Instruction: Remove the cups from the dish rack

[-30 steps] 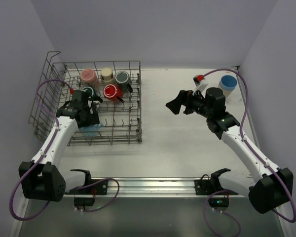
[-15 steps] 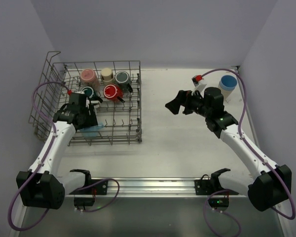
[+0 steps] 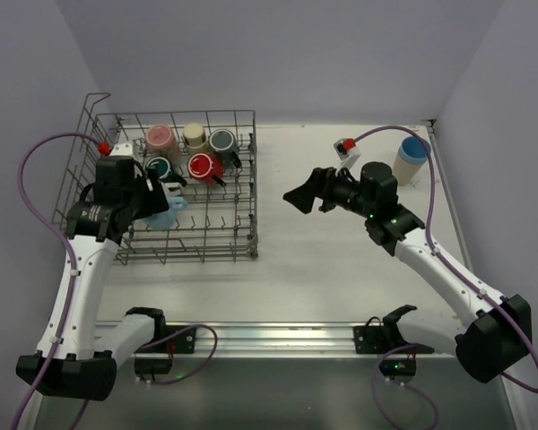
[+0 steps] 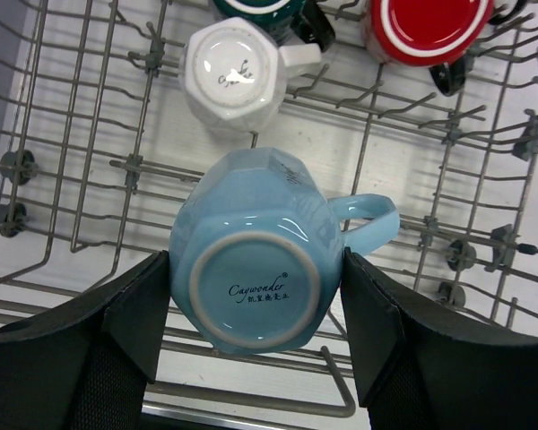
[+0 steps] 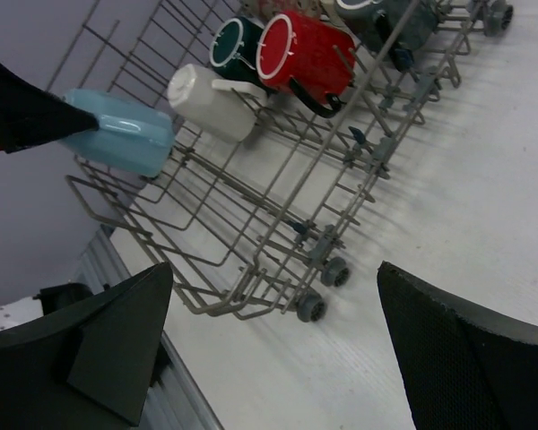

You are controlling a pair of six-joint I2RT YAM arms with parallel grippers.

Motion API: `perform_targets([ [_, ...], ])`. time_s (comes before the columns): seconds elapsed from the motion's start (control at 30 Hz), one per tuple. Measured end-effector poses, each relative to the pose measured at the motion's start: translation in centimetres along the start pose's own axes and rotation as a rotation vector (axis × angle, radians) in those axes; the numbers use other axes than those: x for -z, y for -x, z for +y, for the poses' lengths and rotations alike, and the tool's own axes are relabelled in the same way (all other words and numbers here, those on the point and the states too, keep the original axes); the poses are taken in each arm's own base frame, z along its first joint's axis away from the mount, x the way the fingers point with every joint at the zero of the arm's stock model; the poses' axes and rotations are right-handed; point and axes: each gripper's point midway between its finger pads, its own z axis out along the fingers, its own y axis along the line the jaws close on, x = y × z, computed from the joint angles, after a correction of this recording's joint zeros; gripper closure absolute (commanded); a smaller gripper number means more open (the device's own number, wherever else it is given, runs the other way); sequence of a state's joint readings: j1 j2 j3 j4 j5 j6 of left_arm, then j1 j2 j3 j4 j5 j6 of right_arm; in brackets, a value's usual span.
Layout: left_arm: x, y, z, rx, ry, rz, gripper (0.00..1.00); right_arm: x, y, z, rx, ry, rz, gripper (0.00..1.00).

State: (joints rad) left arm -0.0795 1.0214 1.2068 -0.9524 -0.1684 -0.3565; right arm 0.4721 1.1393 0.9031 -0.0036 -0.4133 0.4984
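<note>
The left arm and the right arm are built of smooth white link shells joined by black joint housings, ending in blocky black bases. A purple cable loops along each one, a small red cap sits by each wrist, and a green light glows on the right arm. The left claw and right claw each carry two broad, matte black, wedge-shaped fingers.

The cups sit far back in the dish rack, tumbler well right.
</note>
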Motion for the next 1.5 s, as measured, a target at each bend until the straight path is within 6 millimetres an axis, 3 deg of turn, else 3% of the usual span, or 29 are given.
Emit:
perform_targets([
  [0.33, 2.6, 1.0, -3.1, 0.028, -0.192, -0.041, 0.94, -2.8, -0.5, 7.6, -0.153, 0.324, -0.005, 0.05],
  [0.47, 4.4, 2.1, -5.3, 0.047, -0.325, -0.092, 0.95, -4.7, -1.1, 9.4, -0.231, 0.408, 0.031, 0.09],
  [0.77, 10.0, 5.3, -11.0, 0.058, -0.727, -0.277, 0.97, -6.3, 0.8, 8.9, -0.412, 0.360, -0.042, 0.09],
  [0.97, 10.1, 3.6, -13.4, 0.042, -0.912, -0.250, 0.97, -5.7, 2.9, 8.4, -0.516, 0.309, -0.137, 0.08],
  [1.13, 10.3, 2.3, -14.2, 0.028, -1.005, -0.238, 0.98, -4.2, 4.3, 9.3, -0.554, 0.337, -0.181, 0.09],
  [1.37, 12.9, 2.7, -15.3, -0.010, -1.147, -0.309, 0.98, -3.3, 2.5, 9.8, -0.608, 0.378, -0.115, 0.12],
  [1.5, 13.3, 2.5, -15.9, -0.019, -1.212, -0.315, 0.97, -2.9, 1.5, 10.4, -0.638, 0.410, -0.062, 0.16],
])
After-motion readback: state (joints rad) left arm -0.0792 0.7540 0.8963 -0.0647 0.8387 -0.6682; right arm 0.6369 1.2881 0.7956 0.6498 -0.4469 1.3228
